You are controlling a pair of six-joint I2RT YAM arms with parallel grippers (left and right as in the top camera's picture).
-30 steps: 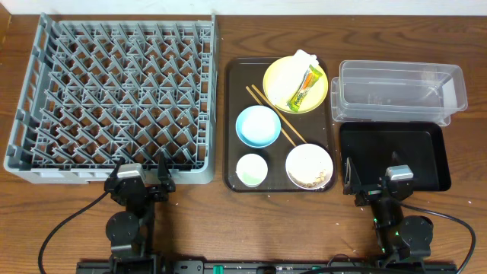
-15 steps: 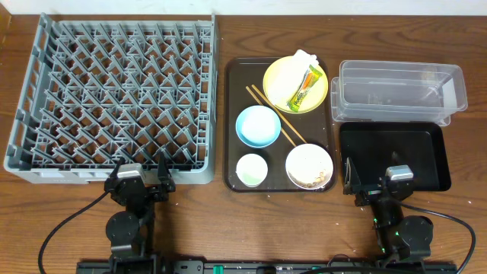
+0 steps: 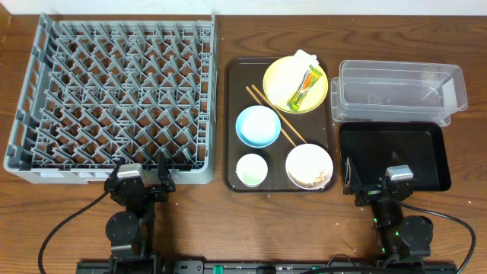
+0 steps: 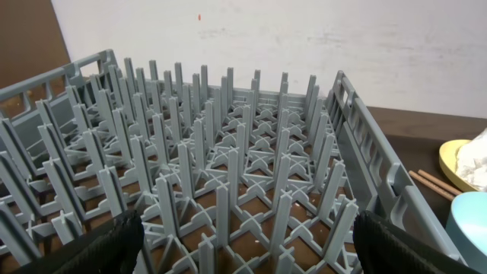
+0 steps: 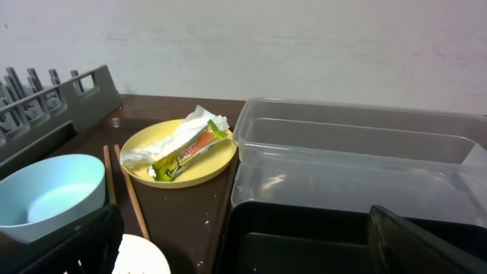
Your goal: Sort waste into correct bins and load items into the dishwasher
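The grey dish rack [image 3: 23, 106] stands at the left, with my open left gripper [image 3: 139, 176] at its near wall, also in the left wrist view [image 4: 243, 259]. A yellow plate [image 3: 283, 76] carries a white napkin [image 3: 304, 58] and a green-yellow sachet [image 3: 303, 87]. A blue bowl [image 3: 257, 125], a white cup [image 3: 251, 169], a white bowl [image 3: 306, 161] with rice scraps [image 3: 316, 181] and two chopsticks [image 3: 274, 114] lie nearby. A clear tub [image 3: 396, 87] and a black tray [image 3: 392, 152] are at the right. My open right gripper [image 3: 373, 181] is at the black tray's near edge [image 5: 243, 255].
The plate, bowls, cup and chopsticks all rest on a dark brown serving tray [image 3: 236, 91] between the rack and the bins. Both arm bases stand at the table's front edge. A white wall shows behind the table in both wrist views.
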